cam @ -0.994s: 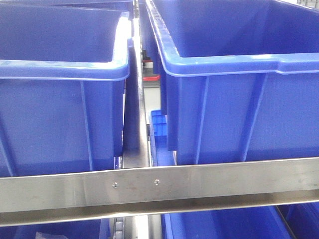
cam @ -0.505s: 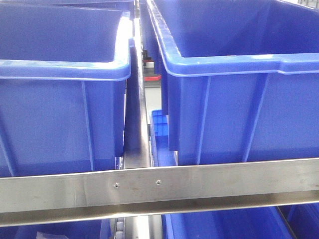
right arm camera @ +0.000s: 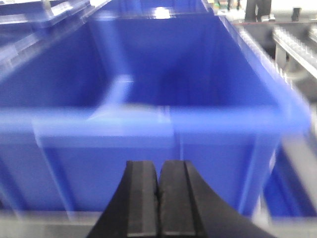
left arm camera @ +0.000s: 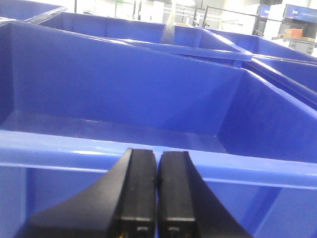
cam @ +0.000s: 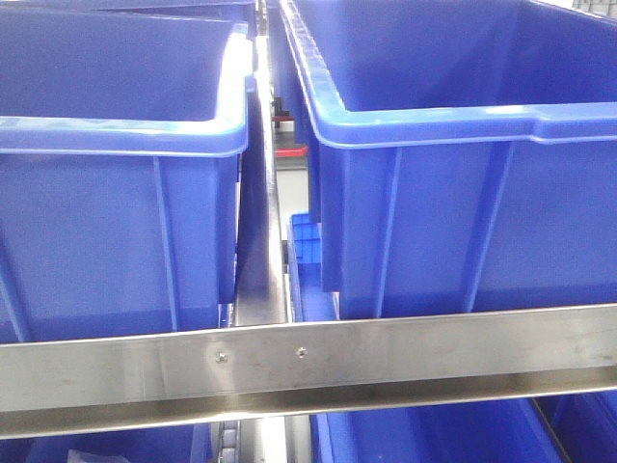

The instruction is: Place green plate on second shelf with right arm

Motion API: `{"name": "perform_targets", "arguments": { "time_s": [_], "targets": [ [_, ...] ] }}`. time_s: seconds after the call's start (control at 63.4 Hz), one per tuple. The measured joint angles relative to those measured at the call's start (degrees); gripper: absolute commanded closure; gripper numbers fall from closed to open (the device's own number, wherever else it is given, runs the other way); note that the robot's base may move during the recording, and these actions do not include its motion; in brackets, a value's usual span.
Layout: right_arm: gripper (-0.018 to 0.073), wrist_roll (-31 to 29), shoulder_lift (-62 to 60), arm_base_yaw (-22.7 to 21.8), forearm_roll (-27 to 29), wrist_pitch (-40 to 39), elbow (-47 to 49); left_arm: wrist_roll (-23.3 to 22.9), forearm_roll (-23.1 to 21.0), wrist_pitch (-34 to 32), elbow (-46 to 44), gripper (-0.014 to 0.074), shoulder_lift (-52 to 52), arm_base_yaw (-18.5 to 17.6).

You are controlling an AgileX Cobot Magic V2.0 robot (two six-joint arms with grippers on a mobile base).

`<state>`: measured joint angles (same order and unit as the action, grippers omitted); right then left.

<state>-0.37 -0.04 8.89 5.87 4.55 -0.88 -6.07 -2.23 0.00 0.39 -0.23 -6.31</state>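
Front view: two blue bins, one at 9 o'clock [cam: 116,174] and one at 3 o'clock [cam: 463,164], stand side by side behind a steel rail [cam: 308,362].

Left wrist view: the left gripper [left arm camera: 157,191], fingers pressed together, sits before a bin rim [left arm camera: 99,153].

Right wrist view, blurred: the right gripper [right arm camera: 159,198], fingers together, faces a bin. The green plate appears in no view.

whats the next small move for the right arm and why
Probably pull back or pan to look for the green plate, since no view shows it. The right gripper is shut with nothing between its fingers, facing a blue bin. That view is blurred. The front view shows only bins behind a steel rail.
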Motion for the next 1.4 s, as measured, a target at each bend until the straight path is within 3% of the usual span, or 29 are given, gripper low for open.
{"name": "perform_targets", "arguments": {
  "time_s": [0.174,0.347,0.916,1.405],
  "targets": [
    [0.0512,-0.2,-0.6,0.3,-1.7,2.0,-0.6,0.0,0.0,0.0,0.0,0.0466,0.0,0.0],
    [0.0512,-0.4,-0.6,0.5,0.0,4.8,-0.6,0.0,0.0,0.0,0.0,0.0466,0.0,0.0],
    [0.0512,-0.4,-0.6,0.5,0.7,1.3,-0.6,0.0,0.0,0.0,0.0,0.0466,0.0,0.0],
    [0.0512,-0.4,-0.6,0.5,-1.9,0.8,-0.6,0.0,0.0,0.0,0.0,0.0466,0.0,0.0]
  ]
}}
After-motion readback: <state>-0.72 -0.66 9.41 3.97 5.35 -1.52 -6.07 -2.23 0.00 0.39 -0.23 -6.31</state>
